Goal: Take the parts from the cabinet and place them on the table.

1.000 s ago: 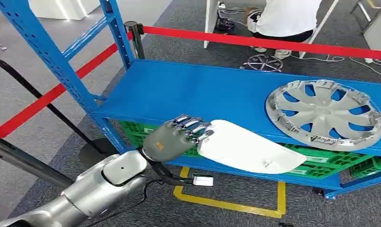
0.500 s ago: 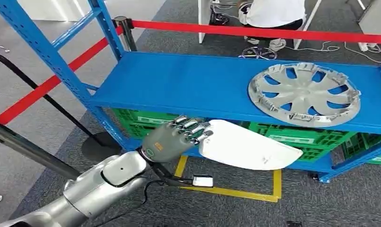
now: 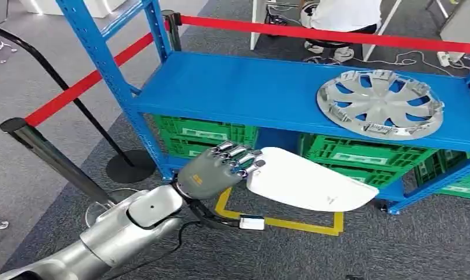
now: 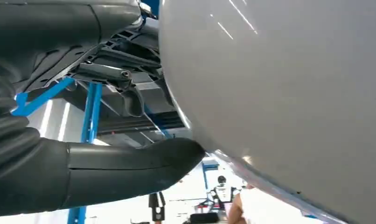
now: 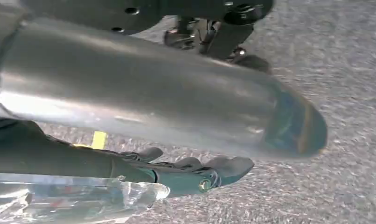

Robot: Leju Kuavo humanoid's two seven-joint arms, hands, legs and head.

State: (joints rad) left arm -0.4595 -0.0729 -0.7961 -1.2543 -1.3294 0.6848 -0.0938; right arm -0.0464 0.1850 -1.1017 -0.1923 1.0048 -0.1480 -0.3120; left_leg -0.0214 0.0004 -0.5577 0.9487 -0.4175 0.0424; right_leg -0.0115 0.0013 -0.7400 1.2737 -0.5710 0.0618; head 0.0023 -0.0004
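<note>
The right robot hand [image 5: 195,175], fingers nearly straight and holding nothing, hangs above grey carpet [image 5: 344,70].

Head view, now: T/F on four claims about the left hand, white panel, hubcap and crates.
1. The left hand holds the white panel. True.
2. The silver hubcap lies on the floor. False: it lies on the blue shelf.
3. Green crates sit under that shelf. True.
4. The white panel rests on the shelf. False: it is held in the air in front of the rack, clear of the shelf.
</note>
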